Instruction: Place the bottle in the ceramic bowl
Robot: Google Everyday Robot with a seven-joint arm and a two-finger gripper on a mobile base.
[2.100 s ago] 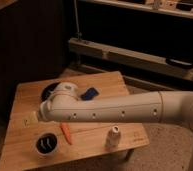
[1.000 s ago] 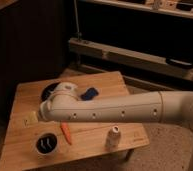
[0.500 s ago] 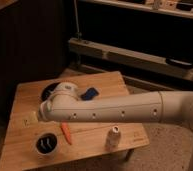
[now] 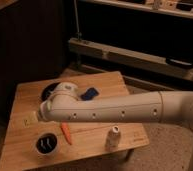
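Note:
The pale bottle [image 4: 113, 136] stands upright near the front right edge of the wooden table [image 4: 25, 100], free of any grip. The black ceramic bowl [image 4: 50, 92] sits at the back left, mostly covered by my white arm [image 4: 120, 111], which reaches in from the right across the table. The arm's wrist end [image 4: 64, 95] hangs over the bowl. My gripper shows at the left of that wrist and stands open, far from the bottle.
An orange carrot [image 4: 66, 133] lies at the front middle, beside a small white cup with a dark inside [image 4: 46, 144]. A blue object [image 4: 90, 93] lies behind the arm. A small tan piece [image 4: 29, 119] of my gripper shows at the left. Dark shelving [image 4: 140, 55] stands behind the table.

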